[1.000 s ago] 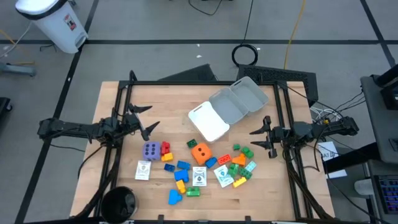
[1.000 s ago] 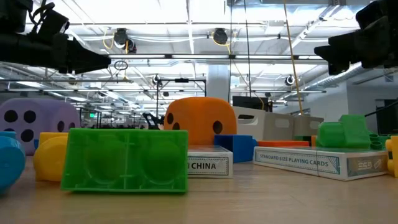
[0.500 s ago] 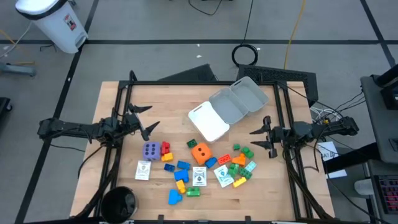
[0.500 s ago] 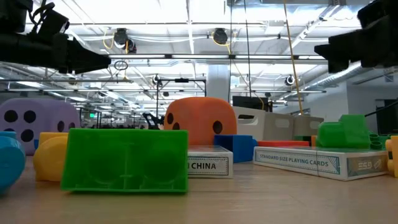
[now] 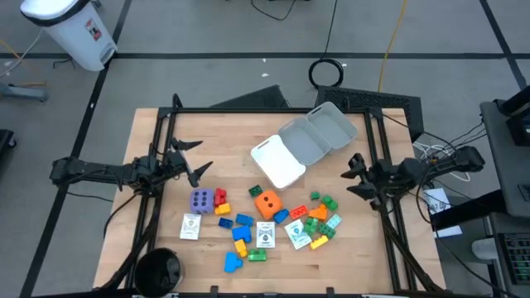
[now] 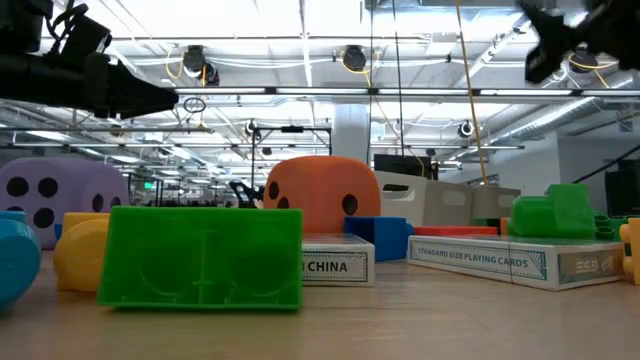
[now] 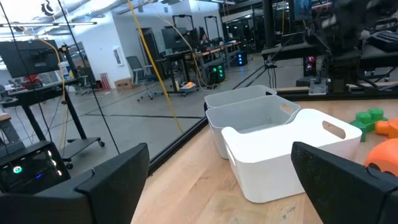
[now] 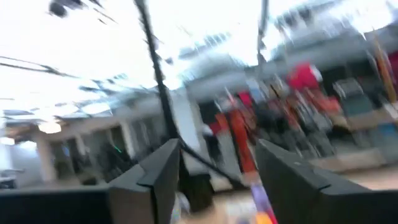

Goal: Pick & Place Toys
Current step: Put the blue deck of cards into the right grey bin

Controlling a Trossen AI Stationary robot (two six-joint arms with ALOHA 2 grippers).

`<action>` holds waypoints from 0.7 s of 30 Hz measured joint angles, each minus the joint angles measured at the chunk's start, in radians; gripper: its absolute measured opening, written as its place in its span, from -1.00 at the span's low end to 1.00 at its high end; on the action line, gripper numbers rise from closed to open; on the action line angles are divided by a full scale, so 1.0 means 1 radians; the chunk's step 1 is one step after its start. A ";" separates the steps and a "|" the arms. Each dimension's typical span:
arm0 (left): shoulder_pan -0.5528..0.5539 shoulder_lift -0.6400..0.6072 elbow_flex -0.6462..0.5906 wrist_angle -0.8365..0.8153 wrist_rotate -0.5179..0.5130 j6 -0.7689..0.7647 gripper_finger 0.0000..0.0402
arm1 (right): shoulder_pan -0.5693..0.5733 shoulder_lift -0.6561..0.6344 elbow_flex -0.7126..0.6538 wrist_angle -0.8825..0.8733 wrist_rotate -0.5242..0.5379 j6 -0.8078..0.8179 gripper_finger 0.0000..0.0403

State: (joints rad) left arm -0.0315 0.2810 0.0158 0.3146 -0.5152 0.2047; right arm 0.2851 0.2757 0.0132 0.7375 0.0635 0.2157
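my left hand (image 5: 192, 158) hovers over the left part of the tabletop (image 5: 224, 132), its two fingers spread wide, and it holds nothing. just in front of it, toward the near edge, sits the purple die (image 5: 201, 199) with a red brick (image 5: 220, 197) touching its side, and a white card box (image 5: 190, 226) lies a little nearer to the edge. in the middle are the blue and yellow bricks (image 5: 239, 231), the orange die (image 5: 267, 202) and a second card box (image 5: 265, 234). behind them stand the white tray (image 5: 280, 161) and two grey trays (image 5: 316, 135), side by side and empty as far as i can see. to the right is the green and orange brick pile (image 5: 319, 217), partly on a third card box (image 5: 299, 235). my right hand (image 5: 354, 175) is above the right edge, fingers apart and empty.

what could go wrong: the bricks lie very close together, so i think a finger coming down may push a neighbour away or catch two pieces. the dice are wide and smooth; a grip on a corner may slip. the flat card boxes are low, and fingers may scrape the wood instead of taking them.

in the low view i can read "standard size playing cards" on one box (image 6: 500, 262) and "china" on another (image 6: 336, 265).
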 joint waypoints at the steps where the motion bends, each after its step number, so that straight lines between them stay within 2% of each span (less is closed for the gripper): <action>1: 0.000 0.000 0.000 0.000 0.000 0.000 0.98 | 0.006 0.030 0.000 0.059 -0.012 -0.020 0.04; 5: 0.000 0.000 0.000 0.000 0.000 0.000 0.98 | 0.020 0.134 0.001 0.186 -0.013 -0.046 0.23; 13: 0.000 0.000 0.000 0.000 0.000 0.000 0.98 | 0.025 0.389 0.087 0.179 -0.010 -0.123 0.62; 21: 0.000 0.000 0.000 0.000 0.000 0.000 0.98 | 0.015 0.532 0.123 0.344 0.025 -0.164 0.76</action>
State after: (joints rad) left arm -0.0315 0.2813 0.0158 0.3149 -0.5152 0.2047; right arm 0.3005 0.8077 0.1359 1.0813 0.0881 0.0521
